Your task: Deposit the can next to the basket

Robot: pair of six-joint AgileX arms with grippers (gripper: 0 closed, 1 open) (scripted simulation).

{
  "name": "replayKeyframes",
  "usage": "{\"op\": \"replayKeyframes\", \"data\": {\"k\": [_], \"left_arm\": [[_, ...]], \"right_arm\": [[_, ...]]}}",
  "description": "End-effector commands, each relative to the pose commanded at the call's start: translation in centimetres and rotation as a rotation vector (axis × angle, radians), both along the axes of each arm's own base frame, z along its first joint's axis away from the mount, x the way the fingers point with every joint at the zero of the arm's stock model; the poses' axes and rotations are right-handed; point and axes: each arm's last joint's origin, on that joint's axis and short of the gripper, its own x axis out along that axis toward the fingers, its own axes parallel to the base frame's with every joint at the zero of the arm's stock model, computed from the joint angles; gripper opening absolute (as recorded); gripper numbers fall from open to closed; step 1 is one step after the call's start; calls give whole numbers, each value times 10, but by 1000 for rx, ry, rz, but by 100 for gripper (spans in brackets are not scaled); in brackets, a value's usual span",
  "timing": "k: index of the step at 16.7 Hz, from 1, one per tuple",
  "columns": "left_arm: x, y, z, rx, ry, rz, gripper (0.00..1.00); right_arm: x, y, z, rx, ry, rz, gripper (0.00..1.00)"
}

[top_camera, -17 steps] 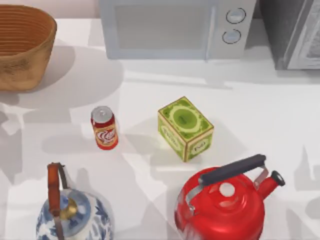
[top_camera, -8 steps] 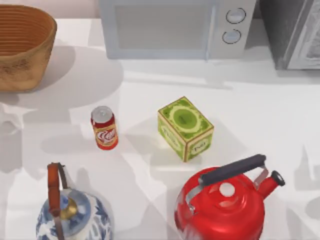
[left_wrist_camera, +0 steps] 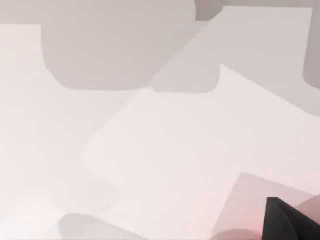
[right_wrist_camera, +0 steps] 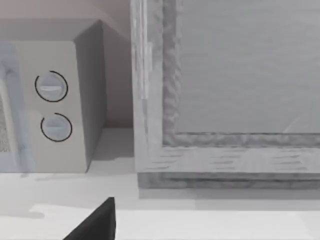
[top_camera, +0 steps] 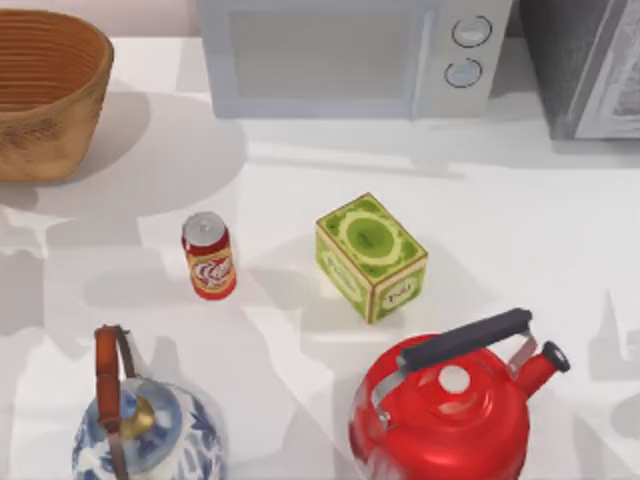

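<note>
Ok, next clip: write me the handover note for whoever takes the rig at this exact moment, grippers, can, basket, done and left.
Grippers: a dark tip of the left gripper shows over bare table in the left wrist view, a dark tip of the right gripper shows facing the microwave in the right wrist view. Neither holds anything visible.
The can stands upright on the table, left of the green tea box, untouched.
The basket sits at the table's far left corner, well apart from the can.
Done: nothing yet.
Left: grasp the can, carry it over, set it beside the basket.
</note>
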Motion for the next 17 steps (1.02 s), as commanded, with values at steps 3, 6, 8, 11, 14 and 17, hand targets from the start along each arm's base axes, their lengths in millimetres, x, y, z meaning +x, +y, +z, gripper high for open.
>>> {"op": "replayKeyframes", "data": {"k": [3, 6, 8, 11, 14, 17], "left_arm": [[0, -1, 1, 0, -2, -4, 0], [2, -3, -1, -3, 5, 6, 0], [8, -9, -2, -9, 15, 44, 0], [21, -26, -3, -14, 25, 153, 0], [38, -63, -1, -15, 27, 311, 0], [52, -122, 3, -12, 25, 503, 0]], "right_arm": [[0, 0, 0, 0, 0, 0, 100], [0, 0, 0, 0, 0, 0, 100], [0, 0, 0, 0, 0, 0, 100], [0, 0, 0, 0, 0, 0, 100], [0, 0, 0, 0, 0, 0, 100], [0, 0, 0, 0, 0, 0, 100]]}}
